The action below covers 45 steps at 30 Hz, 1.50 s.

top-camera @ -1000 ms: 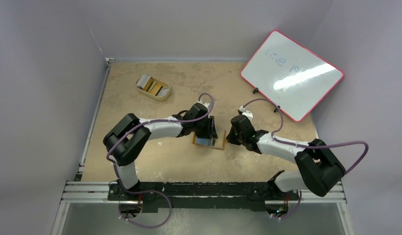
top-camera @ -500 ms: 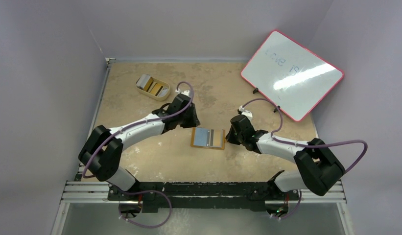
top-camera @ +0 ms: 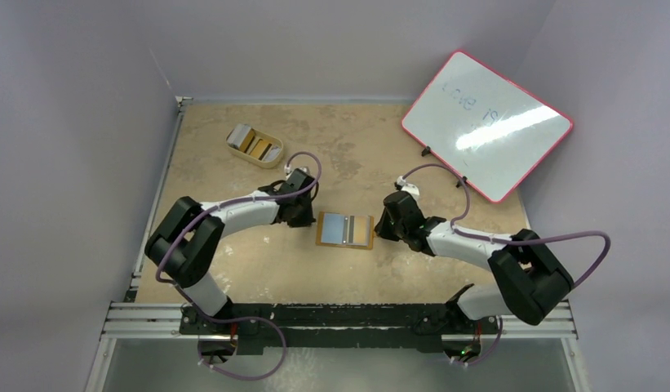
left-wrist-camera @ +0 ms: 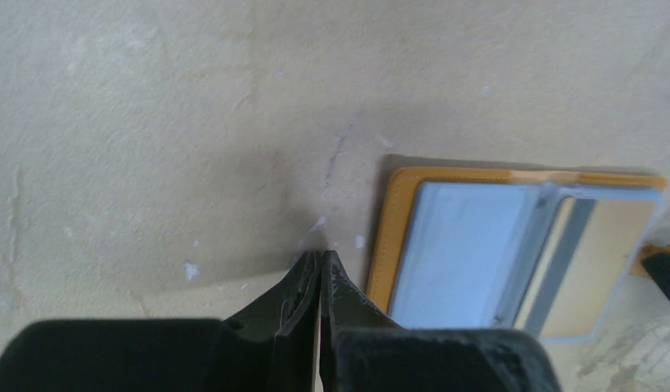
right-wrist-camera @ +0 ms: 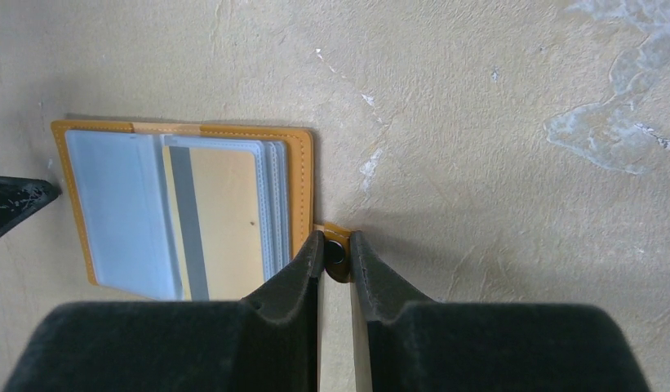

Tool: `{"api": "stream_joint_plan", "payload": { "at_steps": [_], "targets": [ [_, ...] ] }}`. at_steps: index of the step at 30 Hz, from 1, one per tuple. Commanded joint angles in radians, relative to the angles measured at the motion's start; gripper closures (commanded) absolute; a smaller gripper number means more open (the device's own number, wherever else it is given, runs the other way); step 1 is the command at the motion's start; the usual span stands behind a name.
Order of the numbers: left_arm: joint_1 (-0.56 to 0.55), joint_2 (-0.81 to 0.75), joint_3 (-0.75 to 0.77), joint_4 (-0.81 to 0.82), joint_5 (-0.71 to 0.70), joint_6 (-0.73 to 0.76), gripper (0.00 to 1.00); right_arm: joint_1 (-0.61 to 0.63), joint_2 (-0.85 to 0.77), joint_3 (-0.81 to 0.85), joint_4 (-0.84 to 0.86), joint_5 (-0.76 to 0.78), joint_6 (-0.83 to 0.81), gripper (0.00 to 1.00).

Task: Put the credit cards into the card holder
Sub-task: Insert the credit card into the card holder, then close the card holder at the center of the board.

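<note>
Card holder [top-camera: 345, 230] now beside left claw [left-wrist-camera: 321, 256]

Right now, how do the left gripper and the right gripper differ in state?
The left gripper is shut on nothing, beside the card holder; the right gripper clamps the snap tab at the holder's opposite edge. Both sit low over the table.

Counts: 1 card holder [top-camera: 344, 230], lying open at dead centre. 1 gold card [right-wrist-camera: 221, 220] shows in its pockets. 1 cream tray [top-camera: 243, 154] at 11 o'clock holds the loose cards [top-camera: 252, 144] — at least 3, grey and gold-brown, exact number unreadable. 1 whiteboard [top-camera: 486, 122] at 2 o'clock. 2 grippers — left gripper [left-wrist-camera: 321, 260] and right gripper [right-wrist-camera: 335, 245], at 9 and 3 o'clock of the holder.
</note>
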Motion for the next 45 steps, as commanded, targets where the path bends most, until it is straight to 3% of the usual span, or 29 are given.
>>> {"api": "stream_joint_plan", "payload": {
  "at_steps": [1, 13, 20, 27, 33, 45],
  "targets": [
    [0.000, 0.036, -0.012, 0.057, 0.050, 0.004, 0.97, 0.003, 0.016, -0.013, -0.010, -0.011, -0.013, 0.90],
    [-0.002, 0.012, -0.107, 0.380, 0.414, -0.146, 0.96, 0.003, 0.035, -0.018, 0.021, -0.028, -0.015, 0.90],
    [-0.006, -0.035, -0.137, 0.538, 0.498, -0.254, 0.95, 0.003, 0.038, -0.024, 0.031, -0.031, -0.013, 0.90],
    [-0.053, 0.047, -0.166, 0.808, 0.583, -0.401, 0.94, 0.003, 0.039, -0.019, 0.023, -0.032, -0.019, 0.90],
    [-0.108, 0.077, -0.110, 0.734, 0.553, -0.353, 0.93, 0.003, 0.029, -0.017, 0.047, -0.040, -0.037, 0.89],
    [-0.137, 0.118, 0.029, 0.330, 0.322, -0.088, 0.92, 0.003, -0.076, 0.028, -0.069, 0.010, -0.074, 0.76]
  ]
}}
